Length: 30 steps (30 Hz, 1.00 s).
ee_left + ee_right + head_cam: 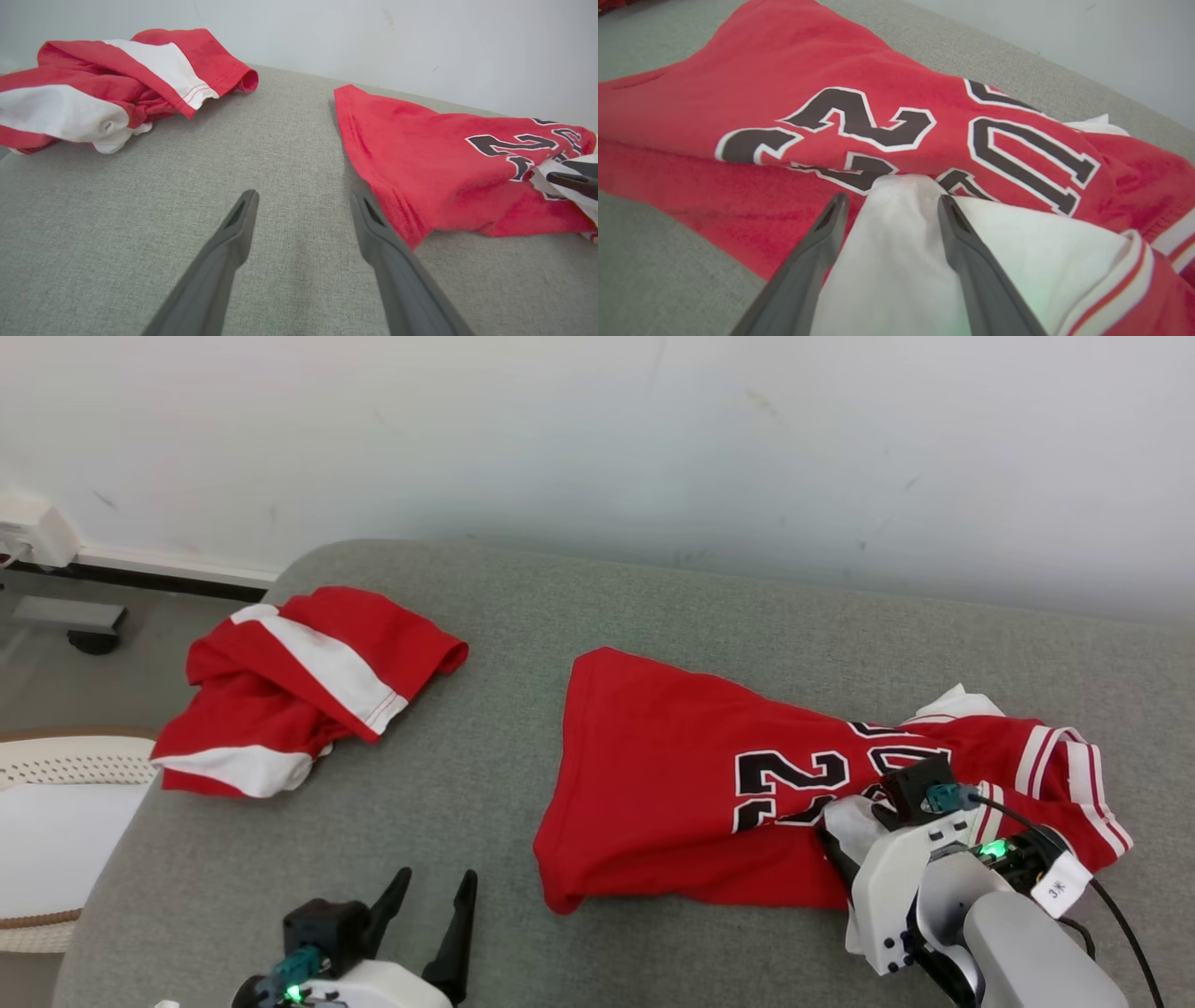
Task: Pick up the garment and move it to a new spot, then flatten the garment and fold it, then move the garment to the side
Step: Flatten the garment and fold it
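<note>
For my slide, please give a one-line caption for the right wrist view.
Open right gripper straddles a white fold of the red numbered jersey on the grey surface.

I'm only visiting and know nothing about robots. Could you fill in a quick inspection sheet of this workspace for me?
Surface: grey fabric surface, rounded at its far left corner.
Job's things: red jersey with black numbers, lying rumpled at the right, with a white fold turned up.
Clutter: red-and-white garment, bunched up at the far left, apart from the jersey.
Grippers: left gripper open over bare surface; right gripper open, one finger on each side of the jersey's white fold.
Cables: black cable running off the right wrist.
Surroundings: pale wall behind; white perforated object off the left edge.
</note>
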Available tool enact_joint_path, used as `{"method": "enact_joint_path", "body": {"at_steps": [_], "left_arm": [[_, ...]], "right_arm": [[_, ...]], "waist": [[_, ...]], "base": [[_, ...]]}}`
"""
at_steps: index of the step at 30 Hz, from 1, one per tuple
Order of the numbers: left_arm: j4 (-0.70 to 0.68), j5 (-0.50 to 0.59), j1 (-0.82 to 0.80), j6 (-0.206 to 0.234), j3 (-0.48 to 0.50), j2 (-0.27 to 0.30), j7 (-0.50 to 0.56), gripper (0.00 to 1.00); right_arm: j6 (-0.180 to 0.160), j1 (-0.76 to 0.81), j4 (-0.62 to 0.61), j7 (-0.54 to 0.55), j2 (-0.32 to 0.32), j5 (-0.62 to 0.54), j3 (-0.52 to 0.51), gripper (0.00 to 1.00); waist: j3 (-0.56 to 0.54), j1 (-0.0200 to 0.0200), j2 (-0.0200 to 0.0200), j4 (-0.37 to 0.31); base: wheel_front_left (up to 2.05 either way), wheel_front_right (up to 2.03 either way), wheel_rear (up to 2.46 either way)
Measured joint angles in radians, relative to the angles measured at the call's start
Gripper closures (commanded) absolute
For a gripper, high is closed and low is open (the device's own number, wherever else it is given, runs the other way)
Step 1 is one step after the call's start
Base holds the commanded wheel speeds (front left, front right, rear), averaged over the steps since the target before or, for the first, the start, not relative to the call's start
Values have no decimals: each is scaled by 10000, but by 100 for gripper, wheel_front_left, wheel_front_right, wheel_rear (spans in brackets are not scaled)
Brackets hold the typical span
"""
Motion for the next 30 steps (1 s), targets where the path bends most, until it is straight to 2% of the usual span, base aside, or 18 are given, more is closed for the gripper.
{"method": "enact_joint_path", "body": {"at_steps": [4,5,6,7,8,16,20,25,30], "left_arm": [[153,-56,-55,-77,-13,-79,-73,0],[186,-73,-62,-86,-13,-84,-82,0],[205,-82,-70,-88,-12,-92,-84,0],[232,-84,-71,-115,-10,-98,-90,0],[257,-90,-71,-117,-4,-98,-119,0],[374,-180,-74,-119,48,-54,-159,0],[347,-182,-65,-67,69,-10,-163,0],[159,-209,83,77,203,146,-249,0],[-117,-251,209,199,424,293,-334,0]], "right_arm": [[0,-248,648,493,-6,-73,69,0],[0,-270,744,545,-4,-73,79,4],[0,-290,815,541,4,-67,65,52],[0,-314,880,479,13,-54,73,83],[0,-335,934,462,12,-27,94,100],[0,-462,1129,-410,63,12,-161,100],[0,-407,742,-980,94,132,-414,100],[0,484,-755,-1106,29,577,-713,100],[0,1713,-3191,-499,-616,757,-1237,100]], "waist": [[3,0,0,78],[3,0,0,91],[7,0,0,100],[10,0,0,107],[13,0,0,109],[1,0,0,-94],[-130,0,0,-283],[-303,0,0,-754],[-387,0,0,-1479]], "base": [[0,0,0],[0,0,0],[0,0,0],[0,0,0],[0,0,0],[0,0,0],[0,0,0],[0,0,0],[0,0,0]]}}
